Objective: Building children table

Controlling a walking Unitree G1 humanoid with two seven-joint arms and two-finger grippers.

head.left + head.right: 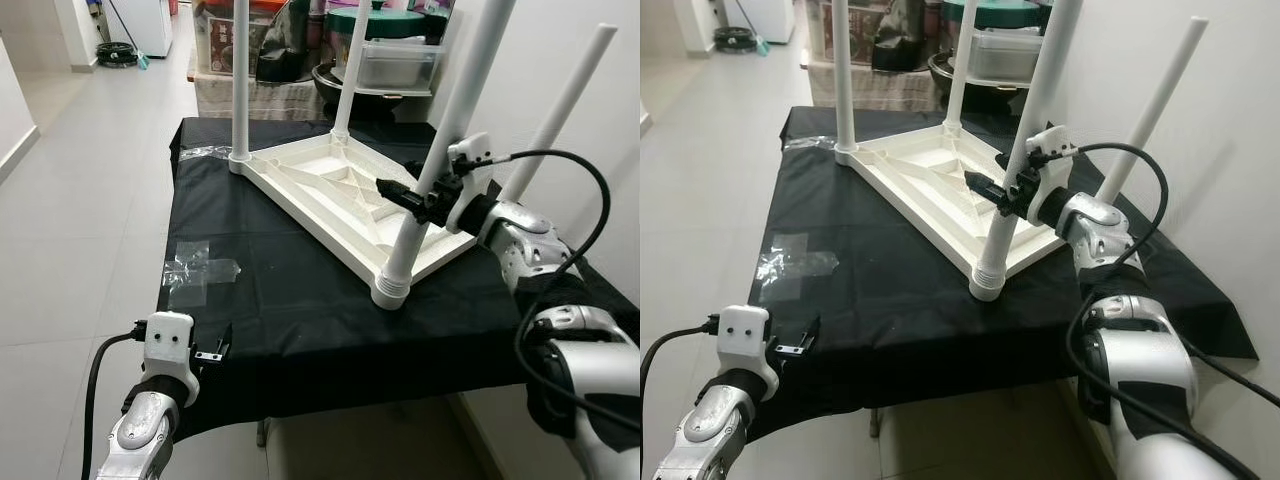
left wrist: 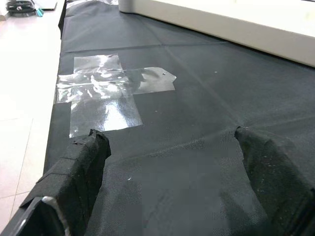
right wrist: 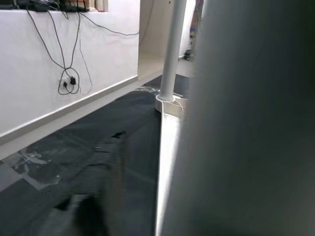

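Right pincer (image 1: pixel 400 193) is open at the upturned table's nearest leg (image 1: pixel 425 180); left pincer (image 1: pixel 212 350) rests open nearby.

Pale tiled floor (image 1: pixel 70 200) at nine o'clock; white wall (image 1: pixel 560 60) at three; stacked storage bins (image 1: pixel 400 55) at twelve.

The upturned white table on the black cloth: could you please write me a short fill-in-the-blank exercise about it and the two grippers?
1. The white table lies upside down on a ____ cloth.
2. The ____ gripper is at the nearest leg.
3. The left gripper rests by the cloth's near edge, its fingers ____.
4. Clear ____ is stuck to the cloth.

Missing words: black; right; open; tape
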